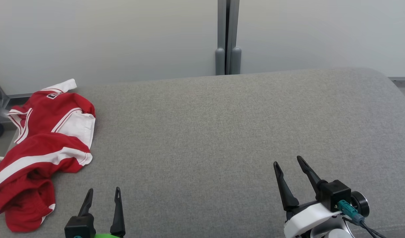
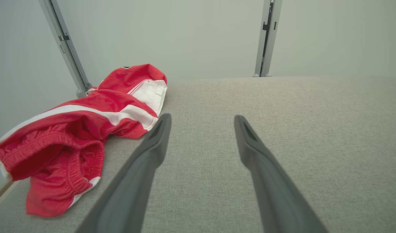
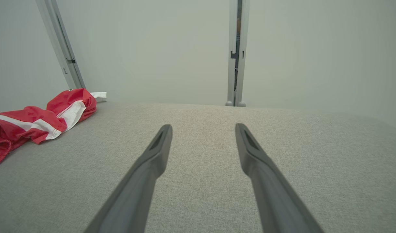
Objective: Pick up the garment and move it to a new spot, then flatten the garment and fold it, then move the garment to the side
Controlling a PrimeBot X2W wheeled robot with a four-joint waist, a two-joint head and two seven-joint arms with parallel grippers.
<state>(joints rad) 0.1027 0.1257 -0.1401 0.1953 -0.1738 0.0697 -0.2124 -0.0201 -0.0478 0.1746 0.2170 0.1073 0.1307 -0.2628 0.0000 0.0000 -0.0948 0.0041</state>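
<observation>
The garment point(image 1: 40, 145) is a pair of red shorts with white stripes, crumpled at the left edge of the grey padded surface point(image 1: 222, 132). In the left wrist view the garment point(image 2: 81, 129) lies just left of my fingers, its elastic waistband nearest. The right wrist view shows the garment point(image 3: 33, 123) far off to the left. My left gripper point(image 1: 103, 190) is open at the lower left, just right of the garment and apart from it. My right gripper point(image 1: 288, 160) is open at the lower right, with nothing between its fingers.
A pale wall with a grey vertical post point(image 1: 227, 36) stands behind the surface. A slanted metal frame bar point(image 2: 65, 48) rises behind the garment at the left. The surface drops off at its left edge, where the garment slightly overhangs.
</observation>
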